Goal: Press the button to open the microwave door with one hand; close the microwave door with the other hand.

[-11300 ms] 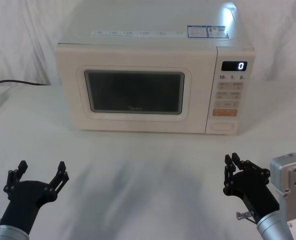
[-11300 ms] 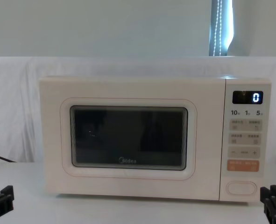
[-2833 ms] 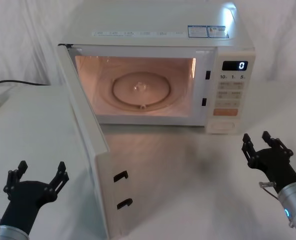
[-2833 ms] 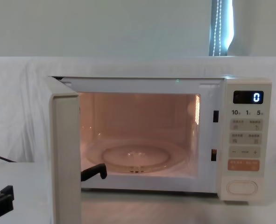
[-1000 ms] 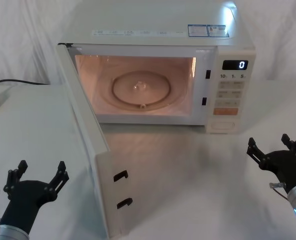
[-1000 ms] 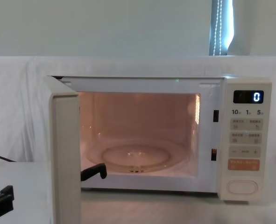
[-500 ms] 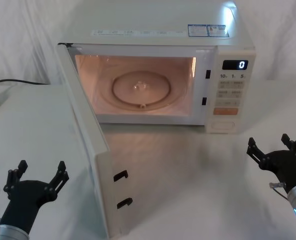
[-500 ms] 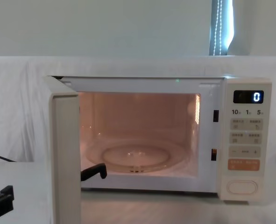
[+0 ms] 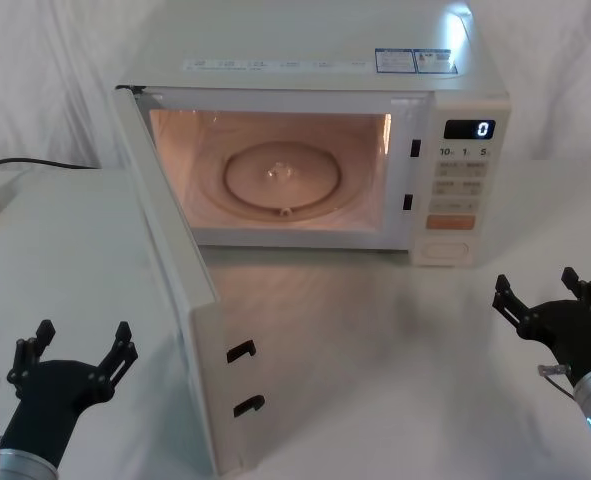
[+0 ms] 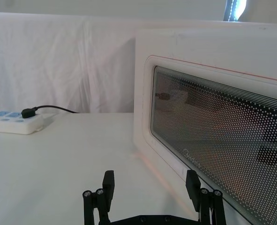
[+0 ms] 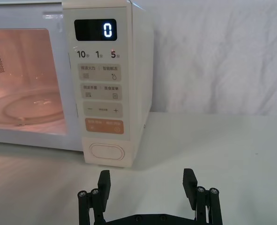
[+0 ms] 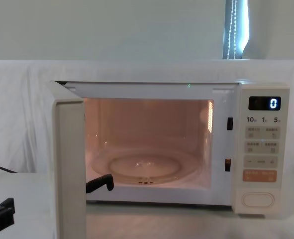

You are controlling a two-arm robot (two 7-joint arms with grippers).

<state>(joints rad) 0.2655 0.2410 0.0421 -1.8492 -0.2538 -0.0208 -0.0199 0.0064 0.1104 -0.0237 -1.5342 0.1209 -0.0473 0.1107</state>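
The microwave door (image 9: 227, 378) stands swung wide open toward the front left, with its latch hooks pointing right; in the chest view the door (image 12: 69, 169) is seen edge-on. The lit cavity shows a glass turntable (image 9: 280, 178). The button (image 9: 445, 252) sits at the bottom of the control panel and also shows in the right wrist view as the button (image 11: 107, 151). My left gripper (image 9: 83, 336) hovers open at the front left, outside the door, whose window (image 10: 213, 140) faces the left gripper (image 10: 150, 180). My right gripper (image 9: 537, 287) hovers open at the front right, a short way back from the panel.
A white power strip (image 10: 14, 122) with a black cable lies at the far left of the white-draped table (image 9: 375, 380). The microwave's display (image 11: 95, 31) reads 0. An orange key (image 11: 104, 126) sits just above the button.
The door, shut in the earliest frames, now stands open. The right gripper has drawn back to the right since then. Nothing has moved over the last second.
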